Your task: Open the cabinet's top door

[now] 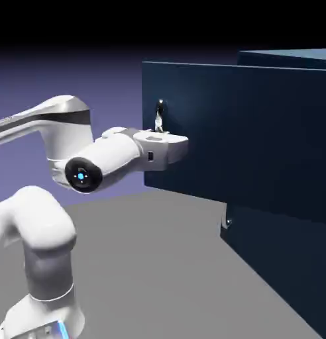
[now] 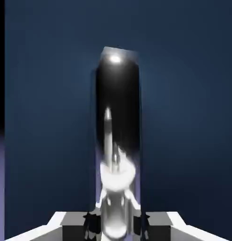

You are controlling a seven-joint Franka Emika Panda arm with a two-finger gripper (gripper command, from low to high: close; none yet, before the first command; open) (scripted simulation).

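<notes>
One upright silver handle (image 2: 117, 117), long axis vertical, mid-frame in the hand view; gripper (image 2: 115, 227) at bottom centre, fingers clamped on its near end.

Shows a plain grey surface (image 1: 146, 265) across the near part of the exterior view, evenly matt, with no pattern. Runs back to a far edge, slightly slanted, and meets a blue-violet backdrop (image 1: 119, 86) there. Rises smooth and plain behind everything, palest violet low down at the left, just above the far edge of the surface. Darkens steadily higher up, then fades without a hard line into a black band (image 1: 93, 20) along the top, from left to right. Appears again in the hand view only as a narrow strip at the left, black above and violet below.
</notes>
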